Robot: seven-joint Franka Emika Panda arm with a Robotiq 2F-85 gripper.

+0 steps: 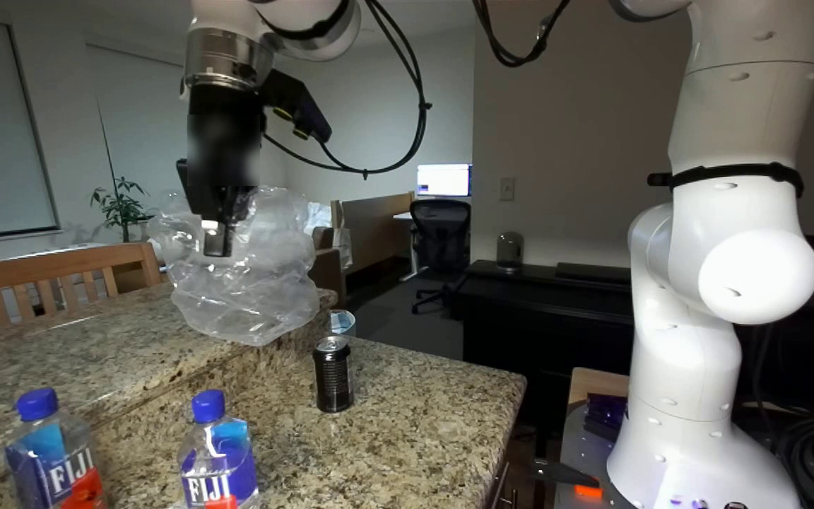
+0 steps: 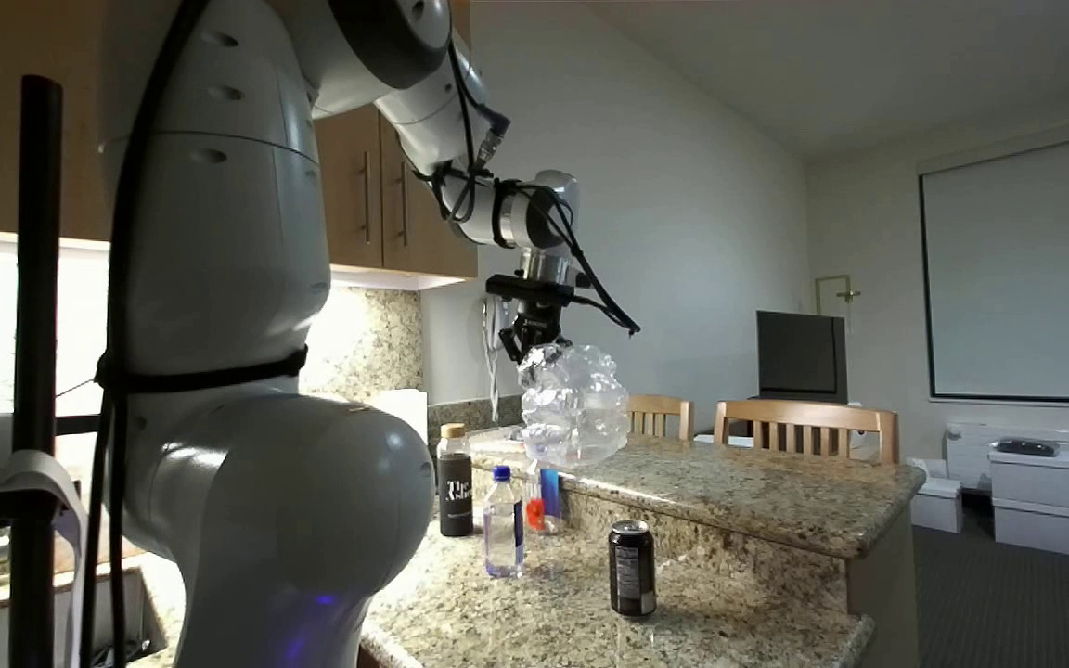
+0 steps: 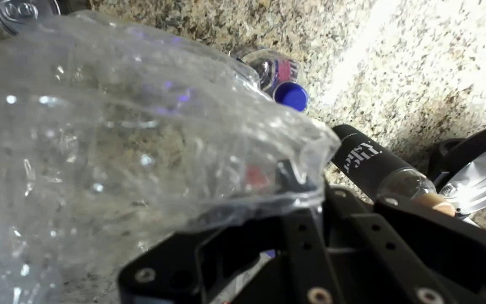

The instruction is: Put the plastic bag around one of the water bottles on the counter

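The clear crinkled plastic bag [image 1: 258, 290] hangs from my gripper [image 1: 219, 239], which is shut on its edge. In an exterior view the bag [image 2: 581, 408] is bunched and puffed out below the gripper [image 2: 539, 345], above the upright water bottles. Two water bottles, a nearer one [image 1: 217, 459] and one beside it [image 1: 54, 459], stand on the granite counter [image 1: 407, 424]. They also show in an exterior view [image 2: 503, 529] [image 2: 544, 496]. In the wrist view the bag [image 3: 120, 126] fills the left side; one bottle's blue cap [image 3: 291, 96] shows past its edge. The bag's opening is hard to make out.
A dark can [image 1: 333, 375] stands on the counter near the raised granite ledge [image 2: 729, 473]. A black bottle with a wooden cap [image 2: 456, 492] stands behind the water bottles; it also shows in the wrist view [image 3: 367, 162]. Wooden chairs [image 1: 61, 276] stand beyond the ledge.
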